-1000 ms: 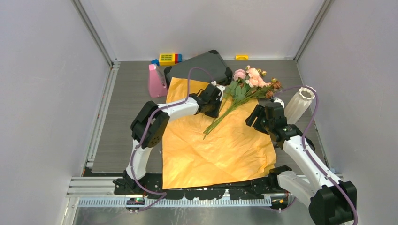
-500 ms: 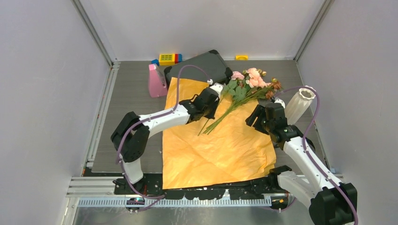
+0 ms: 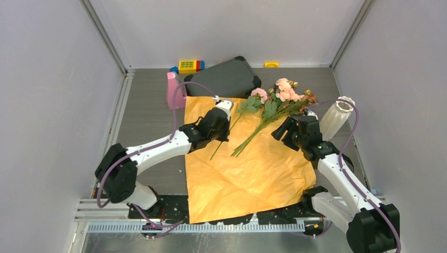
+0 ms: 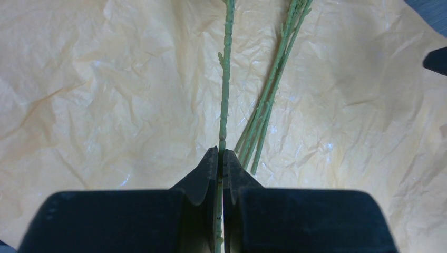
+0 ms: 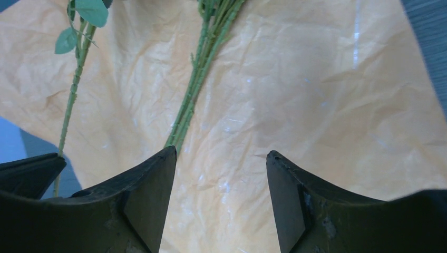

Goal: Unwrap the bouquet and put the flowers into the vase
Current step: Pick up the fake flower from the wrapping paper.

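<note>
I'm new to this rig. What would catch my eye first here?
A big sheet of crinkled orange paper covers the middle of the grey table. At its far edge lies a bunch of pink roses on long green stems, with the left pincer shut on one thin green stem apart from the rest. A small white vase with a wavy rim sits at the right edge.

Left pincer (image 4: 221,158) drawn back leftward, dragging single stem (image 4: 225,79) apart from flowers (image 3: 284,97); orange paper (image 3: 253,168) shifted.
</note>
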Tool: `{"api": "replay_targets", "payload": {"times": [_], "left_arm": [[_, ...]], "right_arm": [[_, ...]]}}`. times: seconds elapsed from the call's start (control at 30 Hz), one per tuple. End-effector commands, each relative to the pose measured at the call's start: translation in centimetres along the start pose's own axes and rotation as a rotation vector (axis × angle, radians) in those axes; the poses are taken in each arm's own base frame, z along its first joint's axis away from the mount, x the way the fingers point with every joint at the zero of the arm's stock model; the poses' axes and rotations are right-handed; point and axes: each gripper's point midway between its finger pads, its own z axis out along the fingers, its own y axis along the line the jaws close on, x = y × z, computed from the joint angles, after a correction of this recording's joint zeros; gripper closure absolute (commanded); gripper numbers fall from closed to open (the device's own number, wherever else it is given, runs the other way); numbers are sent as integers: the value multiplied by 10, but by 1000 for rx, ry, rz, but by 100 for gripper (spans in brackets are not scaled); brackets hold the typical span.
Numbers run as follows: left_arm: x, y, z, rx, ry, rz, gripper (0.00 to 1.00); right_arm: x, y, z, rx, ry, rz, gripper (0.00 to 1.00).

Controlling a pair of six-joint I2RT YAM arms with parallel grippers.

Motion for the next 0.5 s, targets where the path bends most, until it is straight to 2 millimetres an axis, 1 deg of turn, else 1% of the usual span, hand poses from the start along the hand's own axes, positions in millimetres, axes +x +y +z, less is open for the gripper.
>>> {"api": "replay_targets", "payload": {"times": [0.0, 0.03, 0.07, 0.1, 0.3, 0.37, 0.47], "left_arm": [[-33, -8, -34, 65, -157, -147, 100], [-32, -7, -38, 73, -169, -165, 100], [-32, -7, -43, 82, -181, -182, 100], [-30, -7, -46, 89, -186, -194, 100], [-31, -7, -68, 136, -229, -222, 100], [-31, -8, -75, 156, -245, -232, 100], [-29, -6, -83, 165, -261, -262, 100]], "right_arm": [[-2, 47, 4, -223, 34, 82, 31], [-2, 58, 5, -276, 50, 102, 30], [-1, 61, 7, -292, 58, 110, 29], [-1, 69, 8, -326, 67, 125, 28], [-10, 93, 6, -403, 74, 135, 25], [-17, 106, 3, -442, 51, 138, 24], [-21, 119, 3, -473, 40, 162, 24]]}}
